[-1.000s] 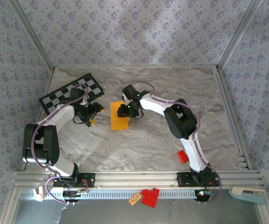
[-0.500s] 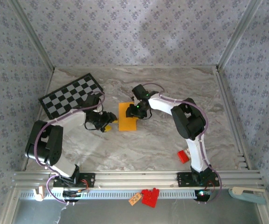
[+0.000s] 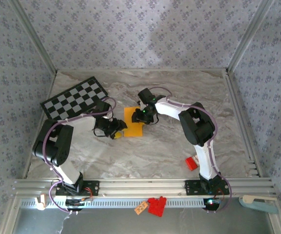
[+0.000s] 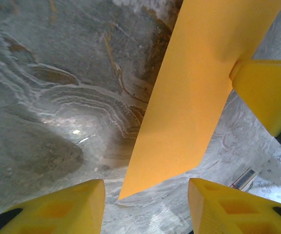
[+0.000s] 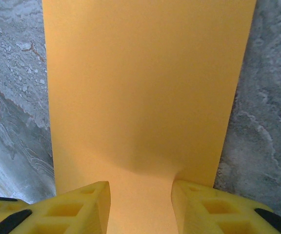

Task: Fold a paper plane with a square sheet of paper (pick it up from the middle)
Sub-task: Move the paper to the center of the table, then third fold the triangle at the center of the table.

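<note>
The square sheet of paper [image 3: 133, 122] is plain orange-yellow and sits mid-table. My right gripper [image 3: 141, 116] holds it at its right edge. In the right wrist view the sheet [image 5: 145, 87] bulges up between the two yellow fingers, and the gripper [image 5: 140, 204] is part open over it. My left gripper [image 3: 118, 130] is at the sheet's lower left corner. In the left wrist view the sheet [image 4: 189, 97] lies on the marble. Its near corner points down between the open jaws of the left gripper [image 4: 145, 204] without touching them. A right finger [image 4: 265, 95] shows at the sheet's edge.
A black-and-white checkered board [image 3: 74, 97] lies at the back left, behind the left arm. A small red block [image 3: 191, 163] sits beside the right arm's base link. Red pieces [image 3: 156, 205] lie on the front rail. Patterned walls close in the table on three sides.
The left gripper has moved right to the sheet's lower left corner and its jaws have narrowed. The right gripper shifted the sheet a little right, then held still.
</note>
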Robot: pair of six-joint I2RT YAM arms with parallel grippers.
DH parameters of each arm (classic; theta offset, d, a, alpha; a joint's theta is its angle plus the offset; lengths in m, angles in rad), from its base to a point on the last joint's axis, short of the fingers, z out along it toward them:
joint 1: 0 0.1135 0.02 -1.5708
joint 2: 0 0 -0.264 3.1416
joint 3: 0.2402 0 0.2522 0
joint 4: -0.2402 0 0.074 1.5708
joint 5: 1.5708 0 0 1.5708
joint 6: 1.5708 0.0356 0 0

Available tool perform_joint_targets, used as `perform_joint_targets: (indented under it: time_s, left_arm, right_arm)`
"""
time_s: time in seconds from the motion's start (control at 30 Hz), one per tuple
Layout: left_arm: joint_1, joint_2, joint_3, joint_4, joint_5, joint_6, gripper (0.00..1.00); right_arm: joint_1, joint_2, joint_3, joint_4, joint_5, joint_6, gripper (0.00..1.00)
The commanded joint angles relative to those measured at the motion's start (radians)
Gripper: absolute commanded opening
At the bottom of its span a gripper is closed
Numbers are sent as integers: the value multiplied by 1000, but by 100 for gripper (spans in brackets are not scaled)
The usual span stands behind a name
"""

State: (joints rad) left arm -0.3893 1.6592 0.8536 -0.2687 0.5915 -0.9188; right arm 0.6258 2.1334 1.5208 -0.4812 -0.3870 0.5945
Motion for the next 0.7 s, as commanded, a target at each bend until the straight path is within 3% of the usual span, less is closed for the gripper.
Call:
perform_joint_targets:
  time_s: [0.0, 0.37, 0.67]
  left_arm:
    - [-8, 23, -6, 36, 36, -4, 48]
    - [-14, 54, 10, 39, 67, 5, 49]
    - [3, 63, 34, 129, 122, 34, 41]
  right_arm:
    - [-3, 13, -19, -37, 10, 15, 41]
    - [-6, 17, -19, -33, 9, 17, 40]
    - [-8, 16, -24, -32, 8, 17, 40]
